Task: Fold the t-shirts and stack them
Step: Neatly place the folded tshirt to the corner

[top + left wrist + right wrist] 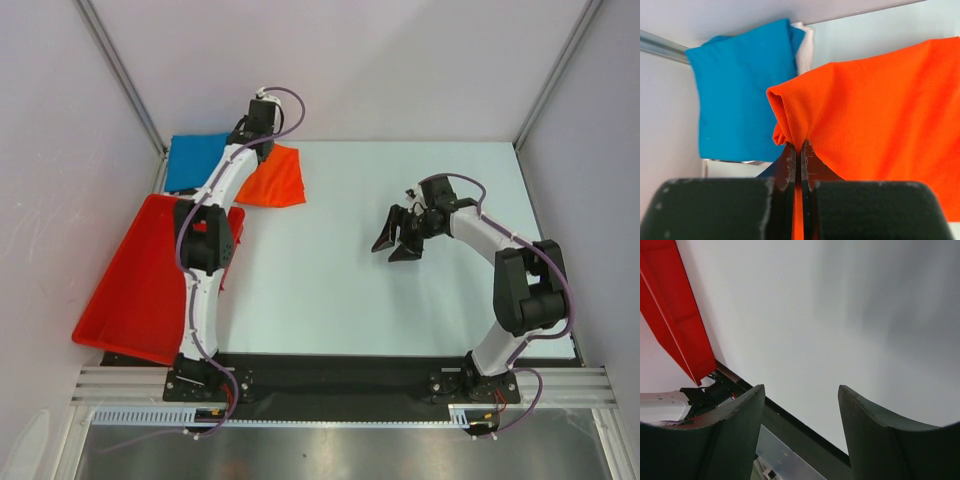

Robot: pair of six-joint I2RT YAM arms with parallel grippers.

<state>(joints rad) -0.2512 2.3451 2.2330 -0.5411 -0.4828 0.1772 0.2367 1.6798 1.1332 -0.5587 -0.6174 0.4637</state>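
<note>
Left gripper (799,148) is clamping its jaws tight on 1 bunched fold of the bright orange soft fabric t-shirt (875,110), which is held up at 11 o'clock over the pale tabletop (400,300). The bright blue fabric t-shirt (740,95) is sitting folded just beside it at its 9 o'clock, in the far-left corner. The rigid red plastic tray (130,280) is resting at the table's 8 o'clock edge. Right gripper (397,243) is hovering near the table's middle, jaws spread, holding nothing.
</note>
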